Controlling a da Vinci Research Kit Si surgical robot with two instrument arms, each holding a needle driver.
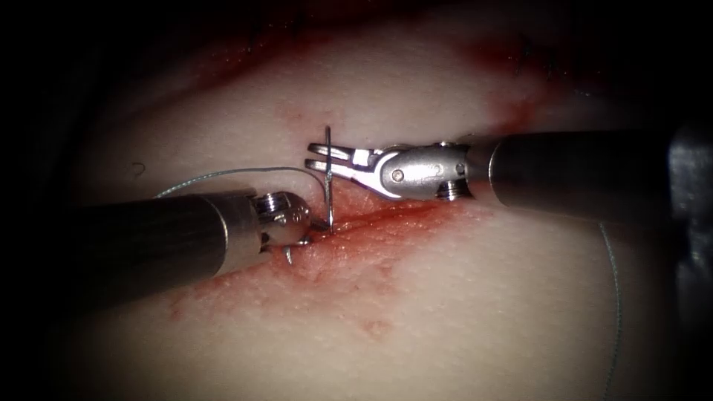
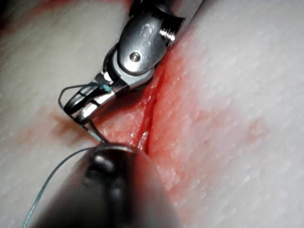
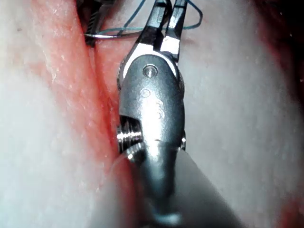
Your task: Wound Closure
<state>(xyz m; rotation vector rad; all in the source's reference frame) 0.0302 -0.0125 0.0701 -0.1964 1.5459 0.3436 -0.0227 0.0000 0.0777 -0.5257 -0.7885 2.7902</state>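
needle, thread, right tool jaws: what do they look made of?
Thin curved needle: polished metal by its bright glints; not held in the right tool, lower part entering the tissue at the cut. Fine grey-green thread: finely textured, probably synthetic braid. Right tool's jaws: shiny silver steel, seemingly. Left tool: jaws hidden.

Right tool [image 1: 329, 161]: bright silver wristed head, two slim jaws, round pivot pin on the clevis, small threaded screw stub under the wrist, then a dark matte cylindrical shaft. In its own wrist view [image 3: 164, 19], same polished clevis with pin and ribbed screw. Left tool [image 1: 297, 223]: rounded shiny steel knuckle with ridged collar, steel sleeve, dark shaft behind; tip hidden by the knuckle.
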